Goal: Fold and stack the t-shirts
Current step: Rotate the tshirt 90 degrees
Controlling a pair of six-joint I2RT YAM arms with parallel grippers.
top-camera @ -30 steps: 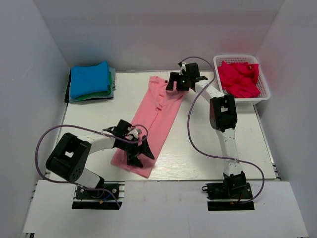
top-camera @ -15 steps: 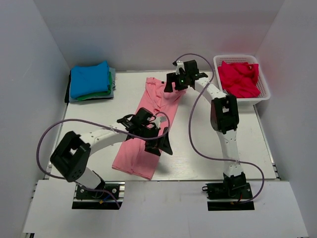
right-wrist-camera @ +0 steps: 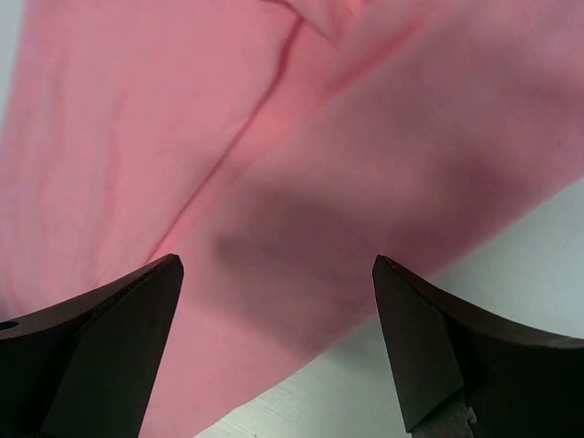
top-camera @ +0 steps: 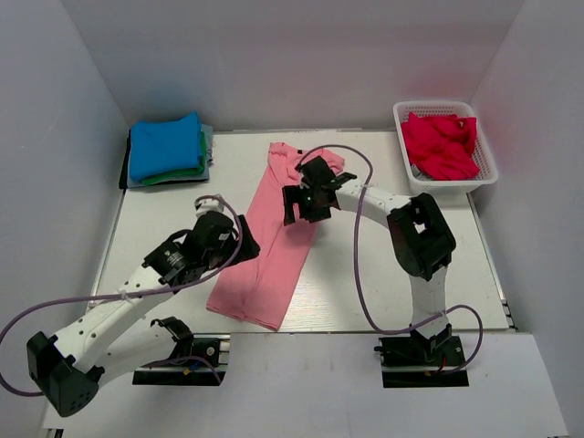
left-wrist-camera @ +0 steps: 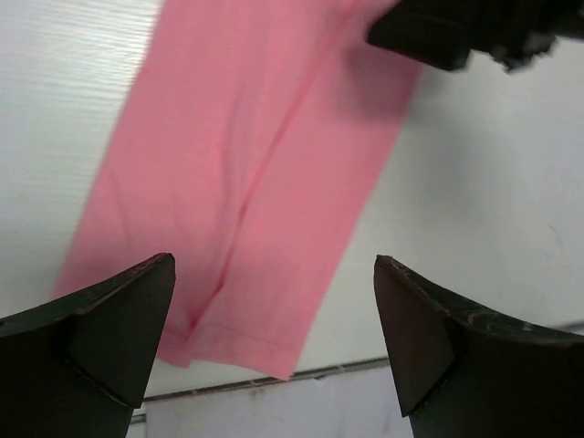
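Note:
The salmon pink t-shirt [top-camera: 274, 239] lies on the table as a long narrow strip, running from the far middle toward the near edge. It also shows in the left wrist view [left-wrist-camera: 255, 173] and the right wrist view [right-wrist-camera: 301, 173]. My left gripper [top-camera: 237, 239] is open and empty, raised over the strip's left edge [left-wrist-camera: 274, 351]. My right gripper [top-camera: 305, 203] is open and empty, low over the strip's upper middle near its right edge [right-wrist-camera: 278, 342]. Folded blue and green t-shirts [top-camera: 166, 148] are stacked at the far left. A crimson red t-shirt [top-camera: 440, 144] lies crumpled in the basket.
The white lattice basket [top-camera: 485, 170] stands at the far right. White walls close in the table [top-camera: 383, 274] on three sides. The table's near edge [left-wrist-camera: 383, 365] shows just beyond the pink shirt's hem. Purple cables loop off both arms.
My left gripper drew back from the shirt's near right side to its left edge and rose. My right gripper moved from the collar end down to the strip's upper middle.

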